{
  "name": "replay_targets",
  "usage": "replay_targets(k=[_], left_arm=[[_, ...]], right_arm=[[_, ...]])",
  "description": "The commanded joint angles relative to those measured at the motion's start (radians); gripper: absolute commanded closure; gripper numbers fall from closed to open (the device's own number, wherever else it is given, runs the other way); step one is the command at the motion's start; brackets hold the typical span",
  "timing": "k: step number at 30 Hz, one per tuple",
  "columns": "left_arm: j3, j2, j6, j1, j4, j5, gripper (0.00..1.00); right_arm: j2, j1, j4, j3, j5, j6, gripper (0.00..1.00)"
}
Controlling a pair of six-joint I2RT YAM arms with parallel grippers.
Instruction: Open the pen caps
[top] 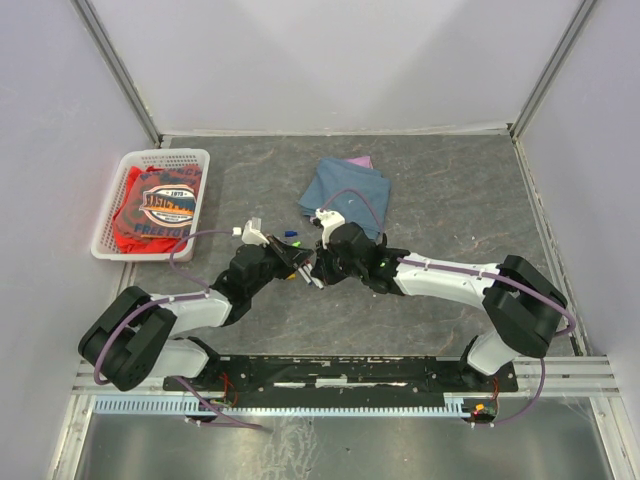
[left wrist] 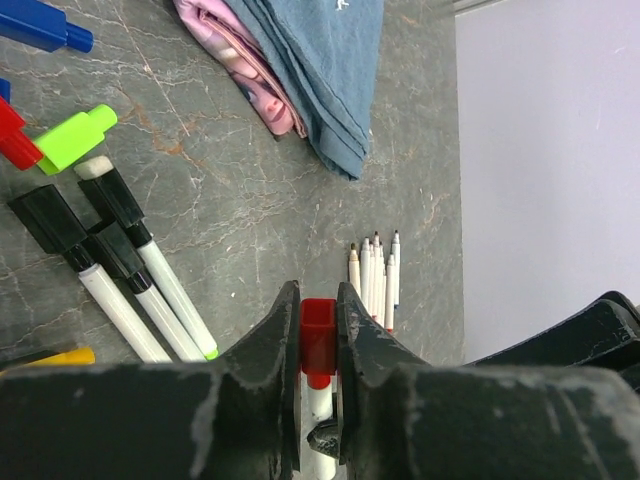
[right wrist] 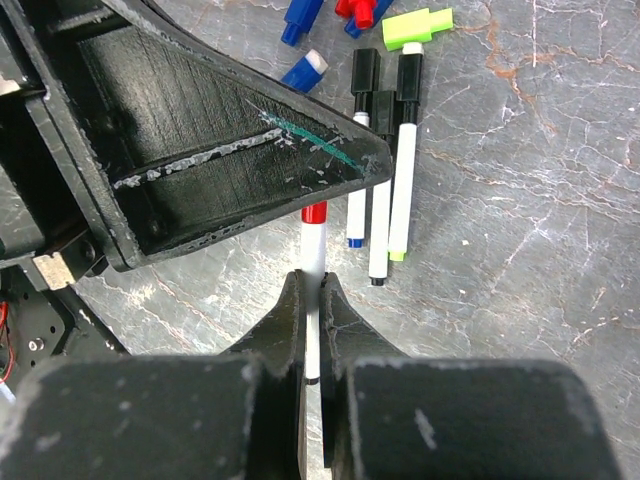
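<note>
A pen's red cap (left wrist: 318, 335) sits pinched between the fingers of my left gripper (left wrist: 318, 300), which is shut on it. The same pen's white barrel (right wrist: 313, 245) runs into my right gripper (right wrist: 312, 285), shut around it, with the left gripper's black finger (right wrist: 230, 150) covering the cap end. In the top view the left gripper (top: 297, 262) and right gripper (top: 318, 268) meet tip to tip above mid-table. Three pens with black caps (left wrist: 115, 205) lie on the table, beside loose lime (left wrist: 75, 137), blue (left wrist: 45, 25) and red caps (left wrist: 15, 140). A bunch of uncapped pens (left wrist: 375, 275) lies further off.
A folded blue cloth (top: 345, 190) with something pink (left wrist: 240, 70) under it lies behind the grippers. A white basket (top: 110, 215) holding a red shirt stands at the left. Grey walls enclose the table on three sides.
</note>
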Motion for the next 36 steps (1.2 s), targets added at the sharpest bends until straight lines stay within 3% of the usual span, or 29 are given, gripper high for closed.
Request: replay_targets(k=[1, 6, 19, 36], left_arm=[[-0.013, -0.01, -0.015, 0.014, 0.054, 0.027, 0.97], [-0.018, -0.028, -0.016, 0.021, 0.067, 0.046, 0.97], [-0.025, -0.003, -0.06, 0.025, 0.153, 0.097, 0.97], [-0.033, 0.042, -0.106, 0.026, 0.237, 0.126, 0.97]], right_arm=[[-0.045, -0.014, 0.059, -0.013, -0.021, 0.011, 0.94], [-0.046, -0.047, 0.106, -0.03, -0.082, 0.048, 0.86], [0.0, -0.102, 0.237, -0.055, -0.218, 0.124, 0.84], [0.031, -0.122, 0.295, -0.064, -0.258, 0.152, 0.76]])
